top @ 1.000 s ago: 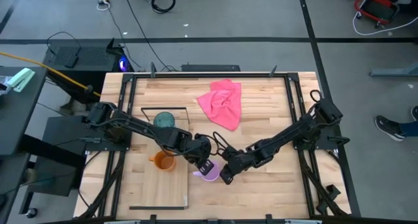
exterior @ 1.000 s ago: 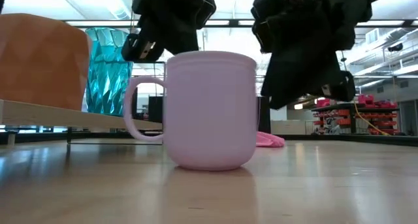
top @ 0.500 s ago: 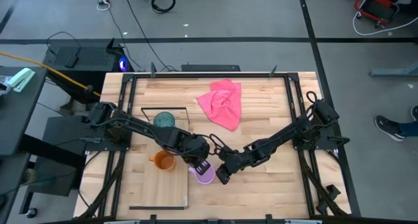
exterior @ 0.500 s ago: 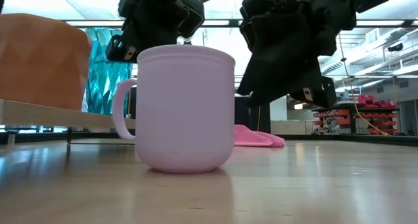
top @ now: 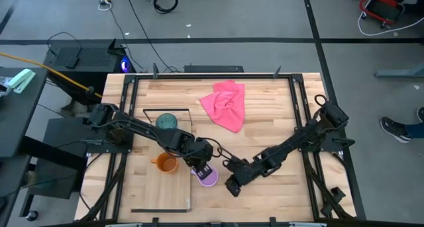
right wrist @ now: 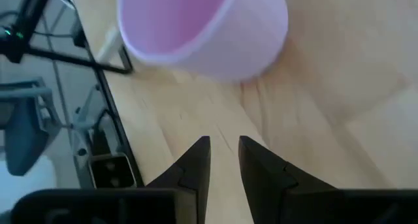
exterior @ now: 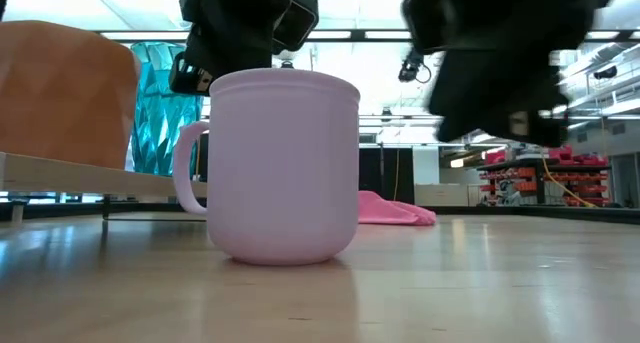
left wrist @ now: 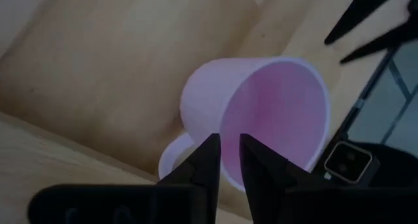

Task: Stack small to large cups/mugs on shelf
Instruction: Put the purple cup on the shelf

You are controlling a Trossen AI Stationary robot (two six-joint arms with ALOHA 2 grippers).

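The lilac mug point(top: 209, 178) stands upright with its base on the tabletop, just off the right edge of the shelf board point(top: 156, 187). The orange mug point(top: 165, 164) and the teal tumbler point(top: 166, 121) stand on the shelf. My left gripper point(left wrist: 230, 149) is slightly open and points down over the lilac mug's rim beside its handle point(left wrist: 173, 162). My right gripper point(right wrist: 224, 149) is slightly open and empty, a short way to the mug's near right point(top: 231, 186). My left gripper's slightly open fingertips point(left wrist: 210, 152) stand at the lilac mug's rim point(left wrist: 222, 126), right by the handle, coming from above. I cannot tell whether they touch the rim. The mug sits upright on the table.
A pink cloth point(top: 225, 102) lies crumpled at the far middle of the table. The shelf's thin black wire frame point(top: 191, 118) stands around the tumbler. Bare wood lies to the near right of the lilac mug.
The lilac mug has slid a little toward the table's left and near edges, staying upright, and my left gripper has gone along above it. My right gripper first followed close beside the mug. It has then drawn back toward the near right, away from the mug.
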